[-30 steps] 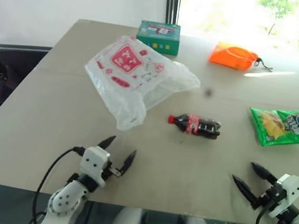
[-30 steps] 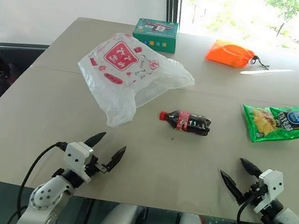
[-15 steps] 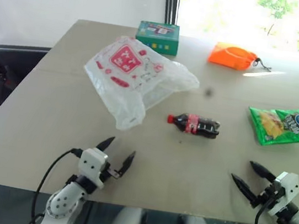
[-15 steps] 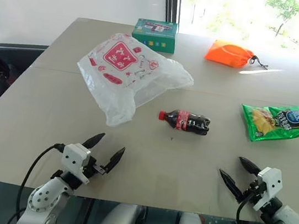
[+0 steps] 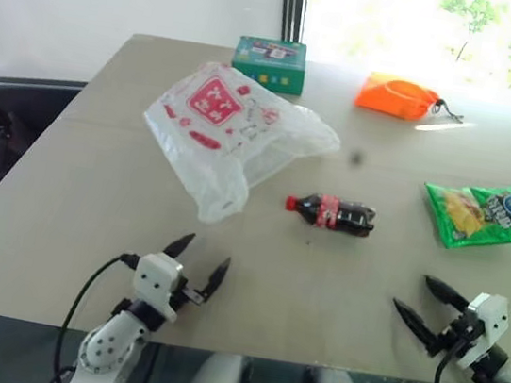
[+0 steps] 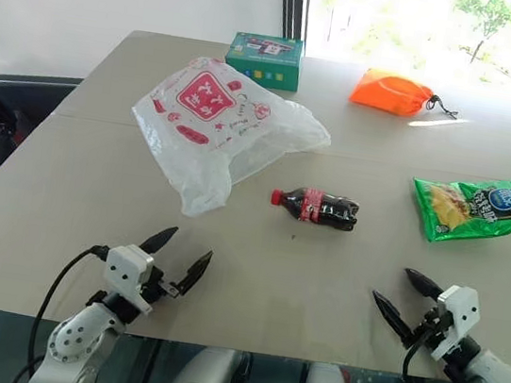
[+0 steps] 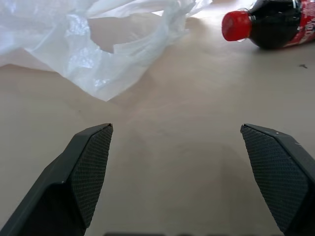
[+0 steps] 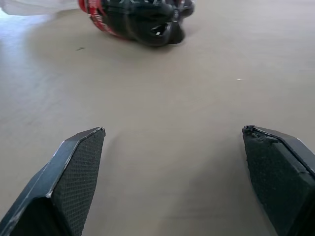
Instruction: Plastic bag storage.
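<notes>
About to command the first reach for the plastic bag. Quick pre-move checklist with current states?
1. Left gripper open and holding nothing: ok.
2. Right gripper open and holding nothing: ok.
3. Plastic bag lying loose on the table, nothing resting on it: ok.
4. Bare table between left gripper and the bag's near corner: ok.
5. Cola bottle lies just right of the bag's near edge, not touching it; could roll if bumped: ok, watch it.
6. Green box touching the bag's far edge or only close behind it: cannot tell.
</notes>
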Motion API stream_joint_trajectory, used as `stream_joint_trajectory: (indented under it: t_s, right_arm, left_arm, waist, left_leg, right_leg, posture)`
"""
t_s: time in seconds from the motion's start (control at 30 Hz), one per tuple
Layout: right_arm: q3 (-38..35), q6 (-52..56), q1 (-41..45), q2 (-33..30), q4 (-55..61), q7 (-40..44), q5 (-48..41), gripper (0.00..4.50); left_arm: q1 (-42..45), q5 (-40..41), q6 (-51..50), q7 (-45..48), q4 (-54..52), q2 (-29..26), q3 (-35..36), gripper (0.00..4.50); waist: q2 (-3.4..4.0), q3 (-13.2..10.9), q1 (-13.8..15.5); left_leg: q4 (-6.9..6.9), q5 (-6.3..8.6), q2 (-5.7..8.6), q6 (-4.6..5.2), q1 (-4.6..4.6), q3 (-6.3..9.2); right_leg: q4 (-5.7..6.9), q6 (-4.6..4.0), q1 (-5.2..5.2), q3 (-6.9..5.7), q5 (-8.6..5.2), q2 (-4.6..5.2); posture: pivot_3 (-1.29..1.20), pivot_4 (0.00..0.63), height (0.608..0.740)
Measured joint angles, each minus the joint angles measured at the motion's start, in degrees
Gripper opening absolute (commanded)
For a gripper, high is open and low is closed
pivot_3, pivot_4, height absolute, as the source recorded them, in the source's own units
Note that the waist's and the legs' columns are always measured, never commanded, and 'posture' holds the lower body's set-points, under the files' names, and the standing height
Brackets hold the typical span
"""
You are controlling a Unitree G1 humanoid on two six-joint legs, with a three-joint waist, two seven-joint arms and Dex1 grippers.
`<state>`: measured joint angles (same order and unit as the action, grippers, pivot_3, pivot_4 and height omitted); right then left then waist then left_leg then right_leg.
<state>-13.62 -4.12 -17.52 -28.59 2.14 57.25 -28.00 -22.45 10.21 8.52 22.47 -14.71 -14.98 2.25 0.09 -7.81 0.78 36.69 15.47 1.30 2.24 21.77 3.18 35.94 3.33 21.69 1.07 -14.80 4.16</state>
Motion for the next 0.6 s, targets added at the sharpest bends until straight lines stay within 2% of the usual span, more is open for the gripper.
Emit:
stream_joint_trajectory:
  t_s: [0.13,0.37,0.5,0.6]
  right_arm:
    - [3.3,4.5,-0.5,-2.5,4.6,4.7,-2.6,4.50]
    - [7.4,9.3,1.5,-3.0,13.8,4.9,-4.6,4.50]
    - [9.5,10.4,2.7,-2.2,15.4,4.6,-4.8,4.50]
    - [10.5,10.4,3.5,-1.9,15.9,4.5,-4.8,4.50]
  left_arm:
    - [0.3,-3.7,-4.9,-6.4,-3.3,1.3,0.9,4.43]
    - [7.8,-6.8,-5.3,-7.8,-3.6,0.1,1.7,4.43]
    - [14.2,-13.4,-5.0,-7.7,-1.8,-1.6,-2.8,4.43]
    - [17.5,-15.8,-4.5,-8.4,0.2,-0.7,-5.0,4.43]
  waist:
    - [-0.01,0.0,0.0]
    - [0.00,-0.1,0.2]
    - [-0.03,-0.1,0.3]
    - [-0.06,-0.1,0.1]
  left_leg:
    - [0.13,0.00,0.00,0.00,0.05,0.07]
    - [0.50,0.00,0.10,0.00,0.20,0.21]
    - [0.56,-0.01,0.21,-0.01,0.21,0.18]
    - [0.57,-0.01,0.22,-0.01,0.19,0.17]
  right_leg:
    - [0.05,0.00,-0.01,-0.03,0.00,-0.05]
    - [0.21,0.01,-0.02,-0.24,0.01,-0.12]
    - [0.27,0.03,-0.01,-0.30,0.02,-0.13]
    - [0.36,0.04,0.01,-0.30,0.02,-0.12]
  posture:
    - [0.00,0.150,0.740]
    - [0.00,0.150,0.740]
    - [0.00,0.150,0.740]
    - [0.00,0.150,0.740]
